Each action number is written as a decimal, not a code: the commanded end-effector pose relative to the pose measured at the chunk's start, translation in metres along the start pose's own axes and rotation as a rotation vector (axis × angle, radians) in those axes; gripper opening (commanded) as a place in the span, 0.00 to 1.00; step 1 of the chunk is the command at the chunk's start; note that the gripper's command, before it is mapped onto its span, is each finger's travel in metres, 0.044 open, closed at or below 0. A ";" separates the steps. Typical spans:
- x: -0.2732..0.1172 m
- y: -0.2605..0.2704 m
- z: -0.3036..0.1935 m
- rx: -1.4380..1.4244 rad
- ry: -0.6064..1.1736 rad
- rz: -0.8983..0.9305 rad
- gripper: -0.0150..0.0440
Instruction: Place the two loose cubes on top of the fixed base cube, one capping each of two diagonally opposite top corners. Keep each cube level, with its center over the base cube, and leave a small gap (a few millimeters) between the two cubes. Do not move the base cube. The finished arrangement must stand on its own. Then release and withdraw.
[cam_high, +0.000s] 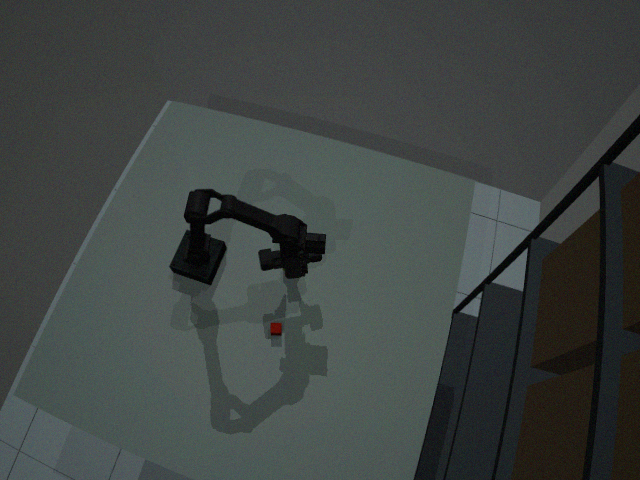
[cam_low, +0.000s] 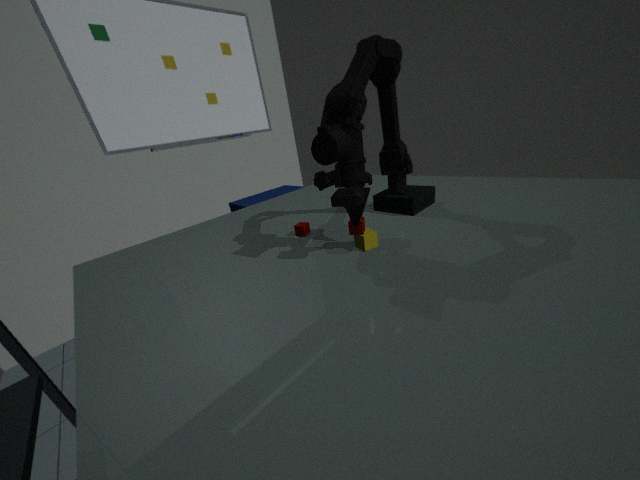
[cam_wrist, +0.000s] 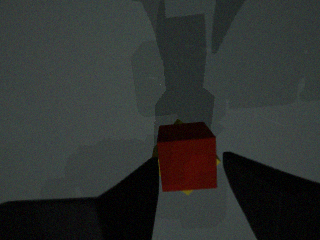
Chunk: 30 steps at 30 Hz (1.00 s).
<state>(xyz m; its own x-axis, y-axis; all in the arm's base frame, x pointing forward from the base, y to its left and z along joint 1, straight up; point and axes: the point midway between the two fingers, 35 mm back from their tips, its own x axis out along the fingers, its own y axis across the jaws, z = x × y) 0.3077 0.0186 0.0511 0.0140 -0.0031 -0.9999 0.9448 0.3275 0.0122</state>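
Note:
The yellow base cube (cam_low: 368, 240) (cam_wrist: 187, 192) stands on the table, turned about 45 degrees to the red cube above it. That red cube (cam_low: 356, 230) (cam_wrist: 188, 166) looks level and appears to rest on the base cube, toward its left side in the exterior view. In the wrist view it hides most of the base cube, with only yellow corners showing. My gripper (cam_low: 356, 222) (cam_wrist: 190, 161) is partly open around this red cube, with a visible gap at the right finger. The other red cube (cam_high: 276, 328) (cam_low: 302, 228) lies apart on the table. The arm hides the base cube in the top view.
The arm's base (cam_high: 197, 258) (cam_low: 404, 199) stands on the table (cam_high: 361, 310) (cam_low: 413, 372). A shelf rack with brown boxes (cam_high: 568, 299) stands beyond the table's right edge in the top view. Shadows of the arm cross the table around the cubes.

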 end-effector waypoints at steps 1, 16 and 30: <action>-0.008 0.002 0.001 0.000 -0.002 0.009 0.60; -0.024 0.002 0.000 0.000 -0.002 0.009 0.60; -0.026 -0.001 0.012 0.013 -0.005 0.004 0.70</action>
<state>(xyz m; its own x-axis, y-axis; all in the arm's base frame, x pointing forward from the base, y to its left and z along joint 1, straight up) 0.3086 0.0173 0.0762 0.0198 -0.0031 -0.9998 0.9457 0.3245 0.0177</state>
